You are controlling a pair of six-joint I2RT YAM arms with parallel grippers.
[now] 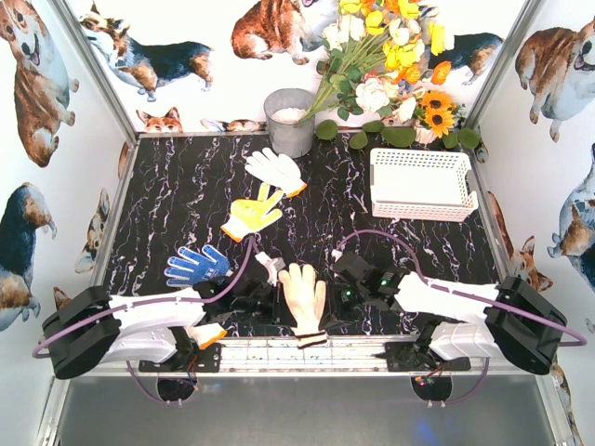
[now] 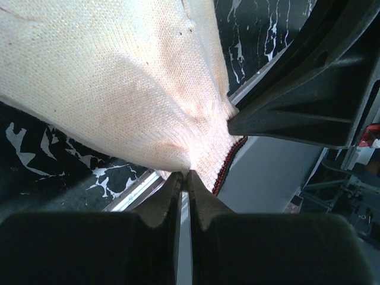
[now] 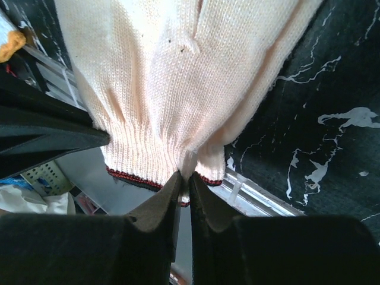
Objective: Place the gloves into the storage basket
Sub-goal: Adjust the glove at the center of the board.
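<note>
The beige glove (image 1: 303, 295) is held by its red-edged cuff between the two pincers, over the near edge of the tabletop (image 1: 177, 195), with its fingers pointing away from the arm bases. Whether it is lifted clear of the surface cannot be told.

The left pincer (image 2: 184, 176) is closed to the narrowest slit, and one side of the cuff is pinched at its tips. The right pincer (image 3: 184, 177) is closed almost as far, and a fold of the cuff's other side is nipped between its jaws. The glove's body is spread out ahead of both pincers, above the dark marbled surface.

Both arms are stretched low and inward from their bases, forearms close to level, so that the pincers are brought together at the cuff. Each pincer's black body is seen at the edge of the other's wrist view. A piece of white fabric with an orange edge (image 1: 206, 333) shows beneath the left arm.

A blue-palmed glove (image 1: 197, 266) lies near the left pincer, on its outer side. A yellow-palmed glove (image 1: 252, 214) lies further ahead, and a white glove (image 1: 275, 169) beyond that, just beside a grey bucket (image 1: 290, 125).

The storage basket (image 1: 423, 210) is set well ahead of the right pincer and to its outer side, well apart from the held glove, with flowers (image 1: 390, 65) behind it.
</note>
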